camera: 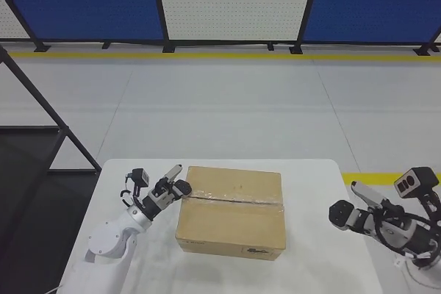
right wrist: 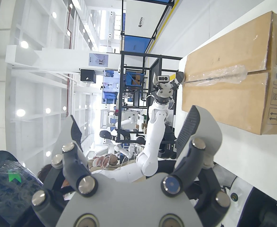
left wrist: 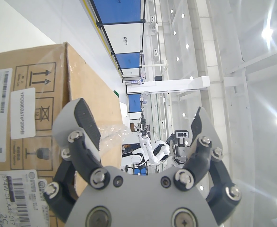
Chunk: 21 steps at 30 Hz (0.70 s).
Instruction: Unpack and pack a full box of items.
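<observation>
The closed cardboard box (camera: 231, 220) was seen resting mid-way across the white surface (camera: 309, 176), its top seam covered by clear tape (camera: 235, 197). The left claw (camera: 179, 181) was held at the box's left end, level with the seam, fingers spread apart, the tape's crumpled end just beside one pad (left wrist: 87, 121). The right claw (camera: 350, 202) was held well apart from the box, likewise spread, with nothing gripped.

The left claw (left wrist: 140, 116) and right claw (right wrist: 131, 119) are built of grey plates, black linkages and ribbed black pads (left wrist: 87, 121), fastened by silver screws; white rounded arms (camera: 109, 242) are seen.
</observation>
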Motion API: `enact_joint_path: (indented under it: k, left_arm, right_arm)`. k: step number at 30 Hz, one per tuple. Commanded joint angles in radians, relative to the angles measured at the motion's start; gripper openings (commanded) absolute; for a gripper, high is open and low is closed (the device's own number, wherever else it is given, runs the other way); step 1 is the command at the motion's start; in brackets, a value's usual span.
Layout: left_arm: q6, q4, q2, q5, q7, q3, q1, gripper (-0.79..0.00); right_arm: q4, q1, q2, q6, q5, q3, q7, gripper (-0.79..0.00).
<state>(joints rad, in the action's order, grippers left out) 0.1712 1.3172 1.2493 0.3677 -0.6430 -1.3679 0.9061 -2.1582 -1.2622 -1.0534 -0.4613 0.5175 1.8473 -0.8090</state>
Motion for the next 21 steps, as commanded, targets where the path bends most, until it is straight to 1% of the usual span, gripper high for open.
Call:
enact_joint_path:
  k: [1, 9, 13, 15, 21]
  left_arm:
    - [0.003, 0.002, -0.001, 0.001, 0.001, -0.002, 0.003, 0.000]
    - [0.007, 0.013, -0.003, 0.008, 0.006, -0.005, 0.013, 0.000]
    - [0.008, 0.016, -0.003, 0.010, 0.008, -0.004, 0.014, 0.000]
    - [0.009, 0.017, -0.004, 0.011, 0.008, -0.004, 0.014, 0.000]
    - [0.007, 0.015, -0.004, 0.013, 0.008, 0.000, 0.010, 0.000]
  right_arm:
    - [0.033, 0.034, 0.001, 0.004, 0.000, -0.049, 0.013, 0.000]
    - [0.186, 0.210, -0.008, -0.007, -0.082, -0.307, 0.141, 0.000]
    - [0.264, 0.294, -0.022, -0.004, -0.097, -0.437, 0.216, 0.000]
    - [0.312, 0.332, -0.030, -0.018, -0.066, -0.487, 0.215, 0.000]
    - [0.312, 0.332, -0.030, -0.018, -0.066, -0.487, 0.215, 0.000]
